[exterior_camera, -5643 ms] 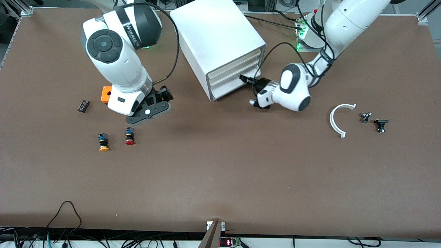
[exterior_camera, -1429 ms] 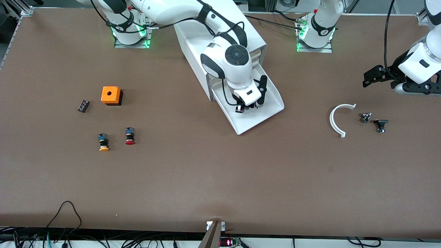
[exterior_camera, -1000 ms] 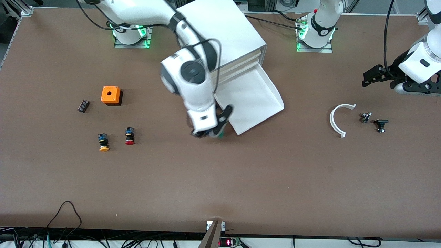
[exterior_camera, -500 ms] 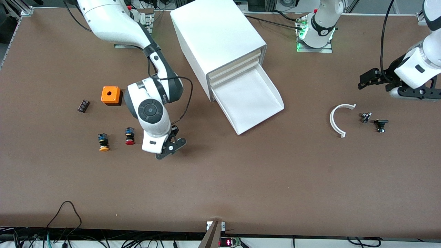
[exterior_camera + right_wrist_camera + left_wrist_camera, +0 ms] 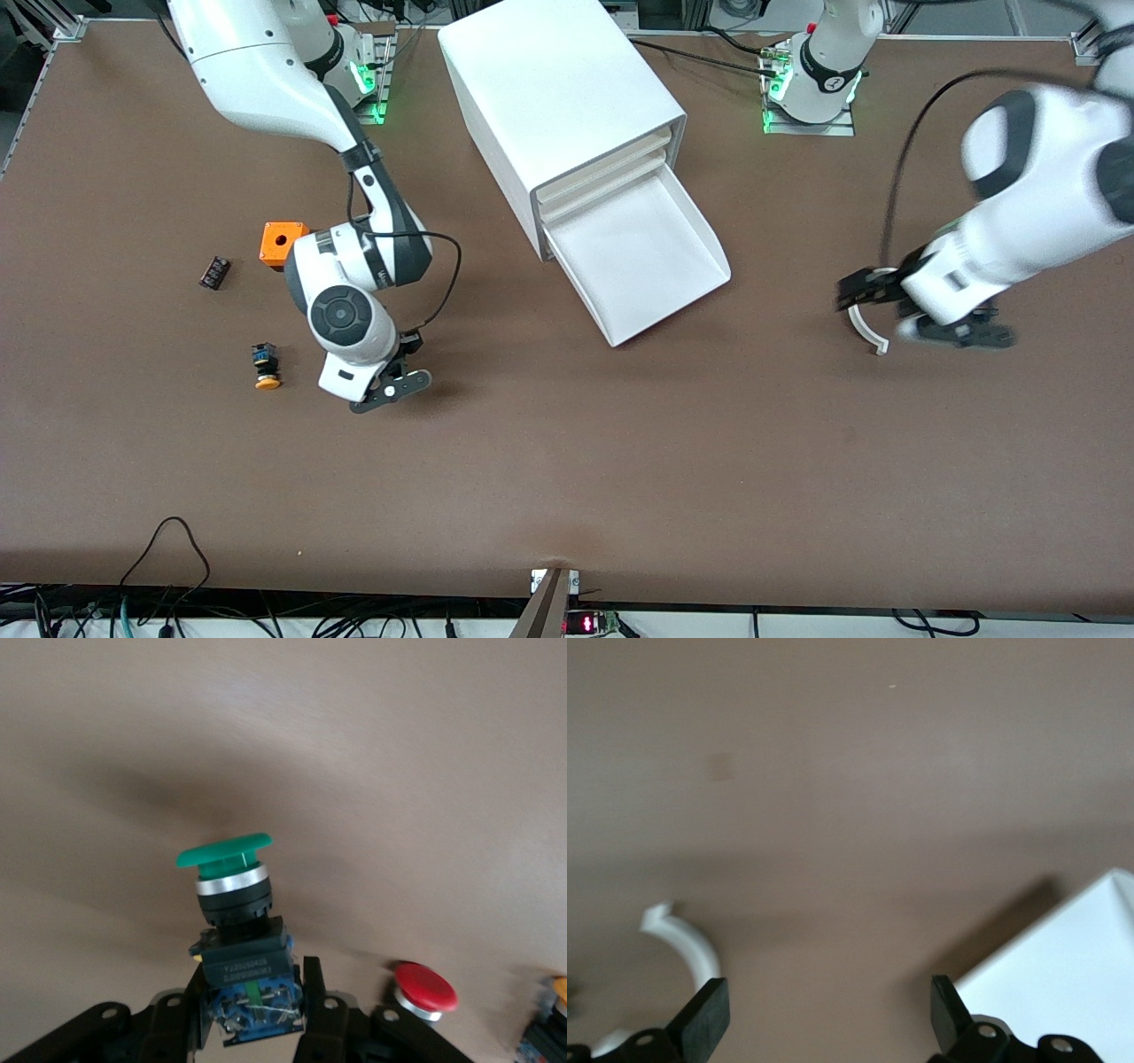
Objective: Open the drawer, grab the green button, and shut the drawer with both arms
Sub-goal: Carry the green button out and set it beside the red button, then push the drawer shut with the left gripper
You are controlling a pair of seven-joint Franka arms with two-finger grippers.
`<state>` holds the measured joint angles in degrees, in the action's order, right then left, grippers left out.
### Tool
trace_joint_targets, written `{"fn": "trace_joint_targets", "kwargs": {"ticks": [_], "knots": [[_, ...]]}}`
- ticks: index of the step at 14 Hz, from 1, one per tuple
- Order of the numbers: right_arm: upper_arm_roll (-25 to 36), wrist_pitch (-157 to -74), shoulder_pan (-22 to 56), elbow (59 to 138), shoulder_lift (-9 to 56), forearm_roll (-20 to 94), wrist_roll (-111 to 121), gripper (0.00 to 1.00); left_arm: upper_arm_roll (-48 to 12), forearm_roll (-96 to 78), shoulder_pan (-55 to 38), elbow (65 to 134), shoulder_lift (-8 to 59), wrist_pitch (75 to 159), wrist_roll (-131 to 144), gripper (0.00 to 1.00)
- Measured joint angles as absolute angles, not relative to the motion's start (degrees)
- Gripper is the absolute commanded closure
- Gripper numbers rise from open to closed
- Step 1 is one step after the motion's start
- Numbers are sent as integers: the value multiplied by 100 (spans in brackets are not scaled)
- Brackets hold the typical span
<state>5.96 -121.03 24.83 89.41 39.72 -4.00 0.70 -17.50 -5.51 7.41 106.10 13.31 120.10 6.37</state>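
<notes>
From the front camera, my right gripper (image 5: 390, 390) hangs low over the table (image 5: 567, 461) near the right arm's end, just beside the orange-yellow button (image 5: 266, 366). The orange box (image 5: 279, 244) and a small black part (image 5: 214, 271) lie farther from the camera there. The cabinet (image 5: 558, 106) stands mid-table with the drawer (image 5: 642, 261), its bottommost, pulled fully out. My left gripper (image 5: 886, 297) sits over the white curved piece (image 5: 864, 330) toward the left arm's end.

In my left wrist view, my left fingers (image 5: 704, 1019) stand wide apart with nothing between them. The white curved piece (image 5: 682, 935) lies on the table under them, and a corner of the drawer (image 5: 1072, 974) shows.

In my right wrist view, my right gripper (image 5: 252, 1010) is clamped on the button (image 5: 235, 912) at its blue base, green cap up and slightly tilted. The red button (image 5: 423, 988) rests on the table close by.
</notes>
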Motion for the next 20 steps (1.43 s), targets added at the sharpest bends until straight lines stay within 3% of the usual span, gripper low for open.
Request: {"fn": "trace_joint_targets", "kwargs": {"ticks": [3, 5, 8, 14, 20], "knots": [[598, -12042, 2395, 8904, 3826, 230, -161, 0, -1771, -396, 40, 11292, 1817, 13593, 1825, 0], [592, -11828, 2403, 8843, 3540, 326, -306, 0, -1774, -147, -304, 11492, 2058, 14117, 2568, 0], [594, -11270, 2390, 8745, 2961, 329, -579, 0, -1731, 98, -597, 11514, 2246, 14282, 3313, 0], [597, -9773, 2079, 8144, 1947, 330, -1385, 0, -1095, 125, -1503, 11536, 2969, 15135, 3897, 0], [104, -9444, 540, 8757, 795, -80, -1302, 0, -1318, 125, -2003, 11544, 3057, 15012, 4605, 0]]}}
